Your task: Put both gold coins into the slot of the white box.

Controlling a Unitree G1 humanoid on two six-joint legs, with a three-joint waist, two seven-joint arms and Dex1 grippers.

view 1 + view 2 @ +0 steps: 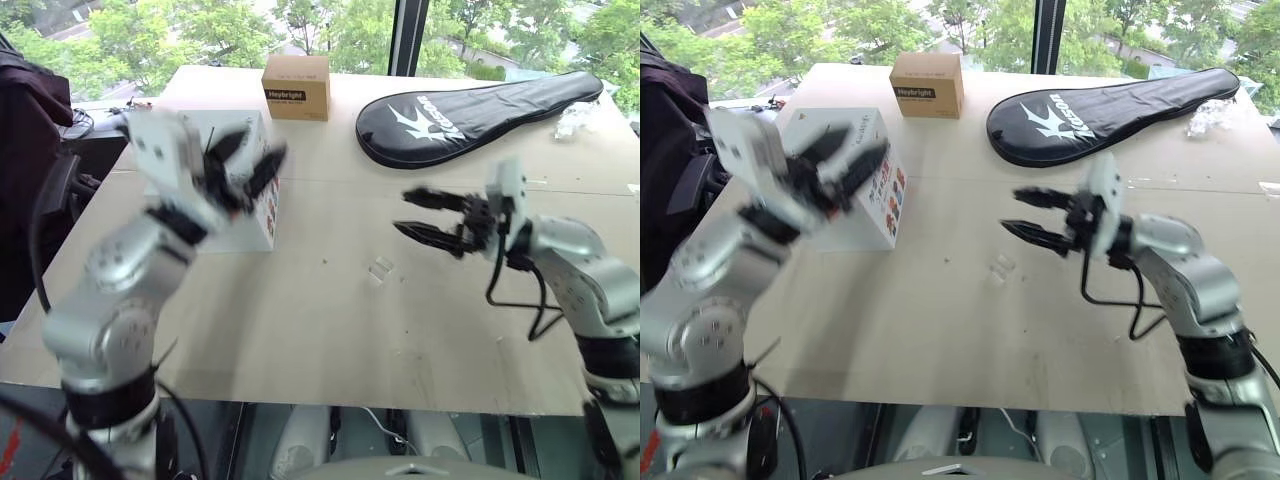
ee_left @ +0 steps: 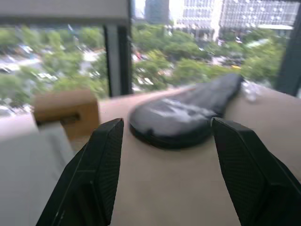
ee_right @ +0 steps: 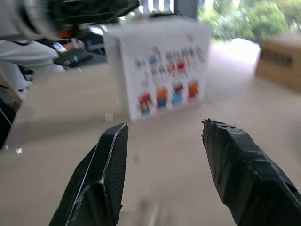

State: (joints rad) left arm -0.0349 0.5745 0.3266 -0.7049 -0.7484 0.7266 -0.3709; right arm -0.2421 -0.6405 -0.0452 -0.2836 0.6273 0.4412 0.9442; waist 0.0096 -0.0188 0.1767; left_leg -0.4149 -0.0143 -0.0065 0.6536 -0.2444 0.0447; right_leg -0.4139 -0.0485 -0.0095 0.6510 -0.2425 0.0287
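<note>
- The pale wooden tabletop (image 1: 940, 330) is lying wide open across its near half, bare board running between the two arms right to the front edge.
- The left gripper (image 1: 840, 165) is hovering blurred in front of the white cube-like box with colourful small print (image 1: 885, 205), its two black fingers spread apart and gripping nothing; in the left wrist view they are standing well apart.
- That white box is sitting near the table's left edge, printed face turned toward the middle; its slot and the gold coins I cannot make out here.
- The right gripper (image 1: 425, 215) is hanging above the table's right-centre, pointing toward the box, its fingers parted and holding nothing.
- A small clear plastic piece (image 1: 381, 268) is lying on the board just below and ahead of the right gripper.
- Farther back, a small brown cardboard box with a black label (image 1: 297, 87) is standing by the far edge.
- Beside it a black racket-shaped cover with white print (image 1: 470, 115) is stretching toward the far right corner, well apart from both arms.
</note>
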